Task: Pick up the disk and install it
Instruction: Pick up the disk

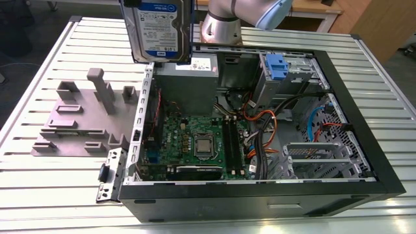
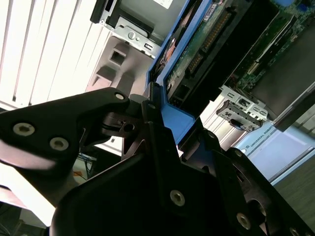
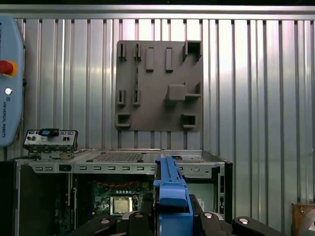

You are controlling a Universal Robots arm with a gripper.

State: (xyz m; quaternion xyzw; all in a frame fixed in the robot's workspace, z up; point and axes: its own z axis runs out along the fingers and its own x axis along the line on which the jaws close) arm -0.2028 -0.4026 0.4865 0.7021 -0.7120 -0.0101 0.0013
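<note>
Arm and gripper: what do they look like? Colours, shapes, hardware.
The arm is a smooth silver-grey metal tube with a rounded, pale blue-grey joint cap. The gripper is matte black. In both wrist views its fingers are flat, angular linked plates dotted with round silver screw heads.

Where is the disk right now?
In the exterior view the disk hangs upright in the claw at the top, over the computer case wall nearest the grey fixture plate.
</note>
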